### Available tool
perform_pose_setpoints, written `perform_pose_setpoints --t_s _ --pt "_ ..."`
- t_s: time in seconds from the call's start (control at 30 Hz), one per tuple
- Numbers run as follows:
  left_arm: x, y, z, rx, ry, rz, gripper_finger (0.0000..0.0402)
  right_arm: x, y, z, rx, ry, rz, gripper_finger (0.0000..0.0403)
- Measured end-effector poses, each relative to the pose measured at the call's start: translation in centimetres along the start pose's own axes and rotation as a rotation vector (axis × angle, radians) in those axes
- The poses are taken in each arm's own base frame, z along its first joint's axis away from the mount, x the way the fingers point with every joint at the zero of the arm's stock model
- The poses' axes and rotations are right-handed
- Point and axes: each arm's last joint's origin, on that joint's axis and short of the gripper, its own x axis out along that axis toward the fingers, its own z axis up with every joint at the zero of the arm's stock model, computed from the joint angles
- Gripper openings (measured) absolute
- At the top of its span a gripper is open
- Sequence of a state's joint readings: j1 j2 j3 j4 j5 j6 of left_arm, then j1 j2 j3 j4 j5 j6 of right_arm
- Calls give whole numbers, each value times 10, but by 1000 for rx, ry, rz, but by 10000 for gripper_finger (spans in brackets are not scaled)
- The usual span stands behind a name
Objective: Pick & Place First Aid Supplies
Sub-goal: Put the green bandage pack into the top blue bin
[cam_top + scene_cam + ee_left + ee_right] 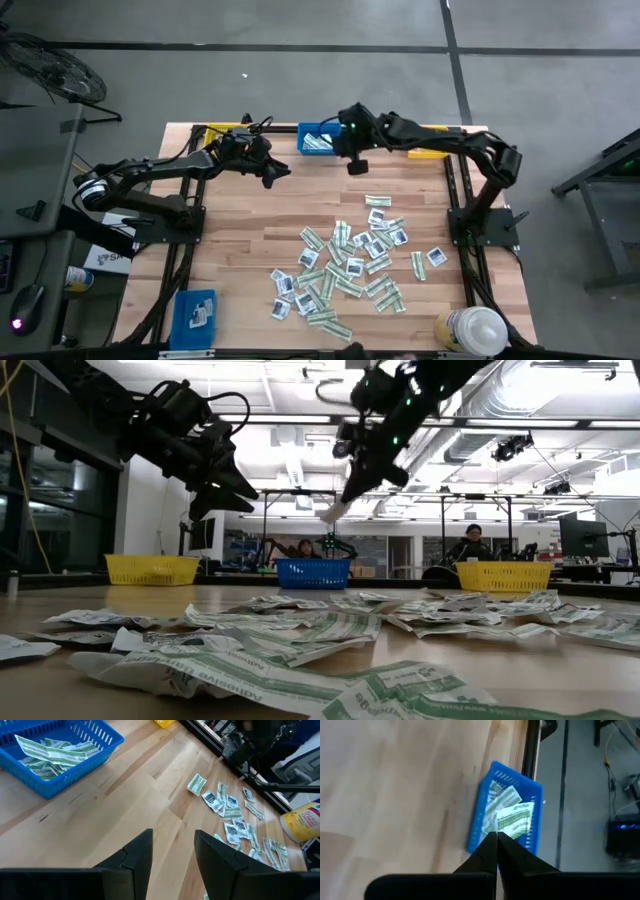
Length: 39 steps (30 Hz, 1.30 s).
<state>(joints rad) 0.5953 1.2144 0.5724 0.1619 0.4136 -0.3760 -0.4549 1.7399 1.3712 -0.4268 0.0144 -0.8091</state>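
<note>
The right gripper (357, 165), fingers clenched on a pale packet (330, 513), hangs just right of the far blue bin (318, 139). The left gripper (275, 172) waits released; loose packets (350, 265) lie nearer.

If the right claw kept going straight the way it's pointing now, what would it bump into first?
Most likely the blue bin at the table's far edge, or the green-and-white packets lying in it. The right gripper, shut, aims right at them in its wrist view. Depth is hard to judge, but nothing shows between.
</note>
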Motion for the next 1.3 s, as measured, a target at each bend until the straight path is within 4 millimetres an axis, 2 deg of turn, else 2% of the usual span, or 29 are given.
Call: perform_pose_setpoints --t_s 0.27,0.57,0.97,1.13,1.3 --pt "0 -1 0 -1 9 -29 145 40 -16 -23 -119 -3 -44 0" --pt "0 -1 1 -34 2 -32 145 77 -18 -43 -267 8 -38 0" --pt "0 -2 2 -78 -8 -32 145 99 -14 -50 -330 53 -82 11" --pt "0 -2 2 -91 -10 -29 145 101 -14 -51 -321 74 -92 35" --pt "0 -1 2 -91 -11 -29 145 100 -17 -53 -238 87 -118 78"
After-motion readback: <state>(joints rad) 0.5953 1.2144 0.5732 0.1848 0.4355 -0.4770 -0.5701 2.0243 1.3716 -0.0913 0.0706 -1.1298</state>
